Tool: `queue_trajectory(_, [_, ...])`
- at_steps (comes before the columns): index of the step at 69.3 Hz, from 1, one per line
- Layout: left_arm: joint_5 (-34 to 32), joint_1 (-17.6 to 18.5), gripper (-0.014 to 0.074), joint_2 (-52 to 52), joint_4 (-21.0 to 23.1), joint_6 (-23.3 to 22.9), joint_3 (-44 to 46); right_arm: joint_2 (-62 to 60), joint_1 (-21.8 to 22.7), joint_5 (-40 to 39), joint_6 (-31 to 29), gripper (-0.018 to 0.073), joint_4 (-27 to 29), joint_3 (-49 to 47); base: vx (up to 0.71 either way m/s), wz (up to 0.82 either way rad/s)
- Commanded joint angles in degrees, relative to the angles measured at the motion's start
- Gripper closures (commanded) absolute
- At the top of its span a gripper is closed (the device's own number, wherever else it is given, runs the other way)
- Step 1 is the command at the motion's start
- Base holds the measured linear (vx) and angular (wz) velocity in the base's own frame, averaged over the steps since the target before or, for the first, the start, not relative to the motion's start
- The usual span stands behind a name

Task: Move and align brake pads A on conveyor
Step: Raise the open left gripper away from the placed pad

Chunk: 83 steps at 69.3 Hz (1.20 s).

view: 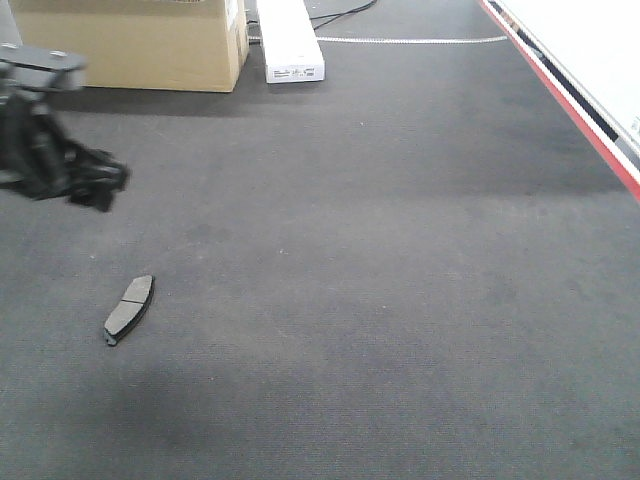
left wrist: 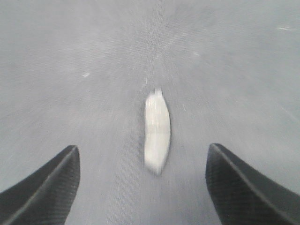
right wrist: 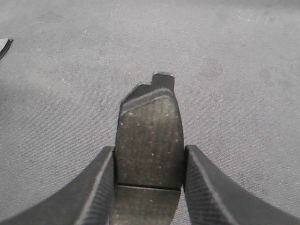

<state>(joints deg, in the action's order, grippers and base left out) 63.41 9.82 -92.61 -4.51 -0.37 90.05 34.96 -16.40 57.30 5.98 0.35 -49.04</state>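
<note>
One brake pad (view: 130, 308) lies flat on the dark conveyor (view: 380, 300), at the front left. My left gripper (view: 95, 190) hovers blurred above and behind it. In the left wrist view that pad (left wrist: 157, 133) looks pale and smeared, lying on the belt between and just ahead of the widely open left gripper (left wrist: 142, 149), touching neither finger. My right gripper (right wrist: 150, 149) is shut on another brake pad (right wrist: 150, 126), which sticks out forward above the belt, its end tab leading. At that view's left edge a dark tip (right wrist: 4, 46) shows, probably a further pad. The right gripper is outside the front view.
A cardboard box (view: 140, 45) and a white box (view: 290, 40) stand at the far end of the belt. A red edge strip (view: 590, 130) runs along the right side, with a white surface (view: 600, 40) beyond it. A cable (view: 345, 12) lies at the back.
</note>
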Motion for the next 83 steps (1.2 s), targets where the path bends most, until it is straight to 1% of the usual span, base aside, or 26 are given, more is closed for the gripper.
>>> queue_trajectory(1, [-4.7, -0.2, 0.0080, 9.8, 0.1, 0.0, -5.8, 0.1, 0.3, -4.7, -0.1, 0.0571, -0.3, -1.6, 0.00, 0.00])
queue_trajectory(10, [-10.6, -0.2, 0.0080, 20.9, -0.1, 0.0, -15.3, 0.1, 0.3, -4.7, -0.1, 0.0571, -0.3, -1.6, 0.00, 0.00])
queue_trajectory(16, [-13.0, -0.2, 0.0080, 28.8, -0.1, 0.0, -19.7, 0.1, 0.3, -4.7, -0.1, 0.0571, -0.3, -1.6, 0.00, 0.00])
queue_trajectory(30, [-13.0, -0.2, 0.0080, 45.9, 0.0, 0.0, -29.2, 0.1, 0.3, -4.7, -0.1, 0.0571, -0.3, -1.6, 0.00, 0.00])
queue_trajectory(40, [-14.5, -0.2, 0.0080, 58.5, -0.9, 0.0, -35.4, 0.1, 0.3, -4.7, -0.1, 0.0571, -0.3, -1.6, 0.00, 0.00])
queue_trajectory(51, [-14.1, -0.2, 0.0080, 69.8, -1.7, 0.0, -40.9, 0.1, 0.3, -4.7, -0.1, 0.0571, -0.3, -1.6, 0.00, 0.00])
queue_trajectory(57, [-12.5, -0.2, 0.0080, 73.6, -1.5, 0.0, -42.8, 0.1, 0.3, -4.7, -0.1, 0.0571, -0.3, -1.6, 0.00, 0.00])
queue_trajectory(64, [-10.5, -0.2, 0.0080, 75.4, -1.4, 0.0, -43.7, 0.1, 0.3, -4.7, -0.1, 0.0571, -0.3, -1.6, 0.00, 0.00])
queue_trajectory(71, [-10.9, -0.2, 0.0080, 75.4, -1.5, 0.0, -43.7, 0.1, 0.3, -4.7, -0.1, 0.0571, -0.3, -1.6, 0.00, 0.00])
queue_trajectory(83, [-13.7, -0.2, 0.0080, 75.4, -1.8, 0.0, -43.7, 0.1, 0.3, -4.7, -0.1, 0.0571, -0.3, -1.6, 0.00, 0.00])
